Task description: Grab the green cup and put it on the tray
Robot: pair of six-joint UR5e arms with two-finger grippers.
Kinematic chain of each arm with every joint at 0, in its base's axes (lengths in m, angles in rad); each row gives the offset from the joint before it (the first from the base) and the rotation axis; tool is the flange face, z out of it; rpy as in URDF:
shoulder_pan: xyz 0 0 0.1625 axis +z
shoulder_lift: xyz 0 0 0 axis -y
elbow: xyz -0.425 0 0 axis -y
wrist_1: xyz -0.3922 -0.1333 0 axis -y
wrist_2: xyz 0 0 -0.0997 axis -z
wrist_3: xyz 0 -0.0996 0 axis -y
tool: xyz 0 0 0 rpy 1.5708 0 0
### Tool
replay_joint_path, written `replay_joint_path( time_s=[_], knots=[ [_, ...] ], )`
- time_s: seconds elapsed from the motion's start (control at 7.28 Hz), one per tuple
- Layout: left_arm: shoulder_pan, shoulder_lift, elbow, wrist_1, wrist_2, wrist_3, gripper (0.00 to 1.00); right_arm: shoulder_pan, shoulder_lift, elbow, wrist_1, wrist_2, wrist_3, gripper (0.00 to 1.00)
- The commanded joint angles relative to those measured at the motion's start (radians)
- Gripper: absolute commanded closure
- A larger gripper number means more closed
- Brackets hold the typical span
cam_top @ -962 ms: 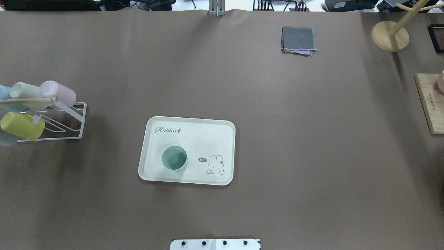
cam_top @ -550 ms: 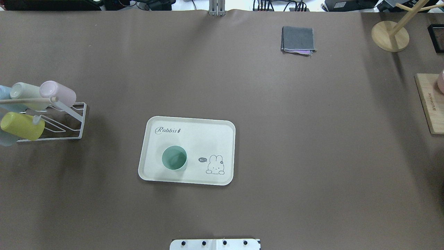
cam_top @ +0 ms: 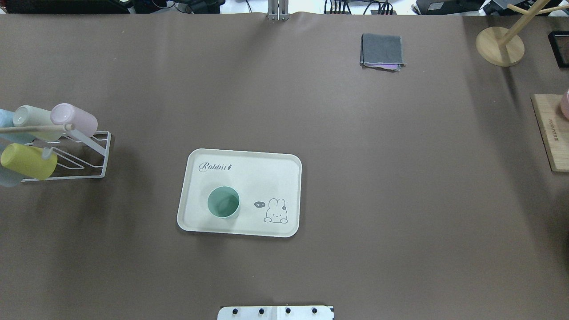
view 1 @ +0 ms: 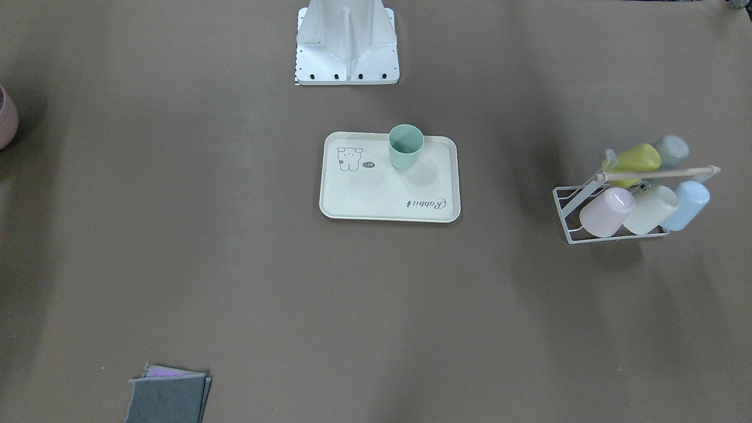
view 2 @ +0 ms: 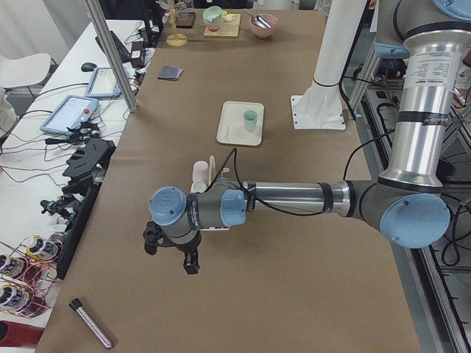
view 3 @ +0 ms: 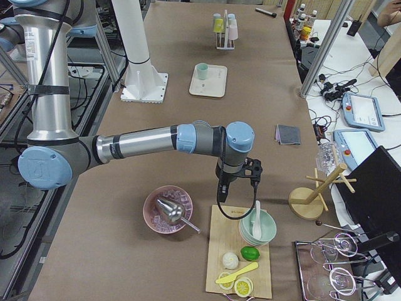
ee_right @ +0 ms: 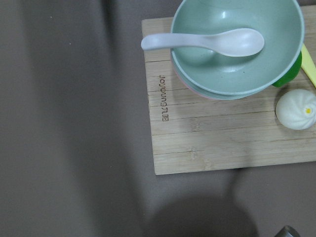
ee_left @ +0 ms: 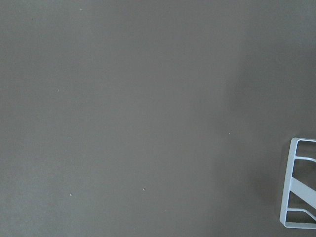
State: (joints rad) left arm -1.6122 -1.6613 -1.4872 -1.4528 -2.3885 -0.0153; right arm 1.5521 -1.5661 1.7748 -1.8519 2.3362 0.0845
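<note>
The left fingers (view 2: 190, 263) hung above bare tabletop (cam_top: 355, 178) near the white cup rack (cam_top: 95, 153); they were wide apart. So were the right fingers (view 3: 222, 188), over the wooden board (ee_right: 212, 133) with its green bowl (ee_right: 232, 59) and white spoon (ee_right: 202, 42). The green cup (cam_top: 223, 202) stood upright on the tray (cam_top: 266, 178), in its near-left part, well apart from both.

Cup rack (cam_top: 93, 143), grey cloth (cam_top: 382, 50), wooden board (cam_top: 551, 138)
</note>
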Motion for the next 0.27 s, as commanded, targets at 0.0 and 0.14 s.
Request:
replay_joint_path(
  time_s=[0.0,0.14],
  knots=[
    [0.000,0.000,-0.001,-0.001,0.000,0.000,0.02,0.000,0.000,0.002,-0.001,0.000,0.000,0.00],
    [0.000,0.001,-0.001,-0.001,0.000,0.000,0.02,0.000,0.000,0.002,0.000,0.002,0.000,0.00]
  ],
)
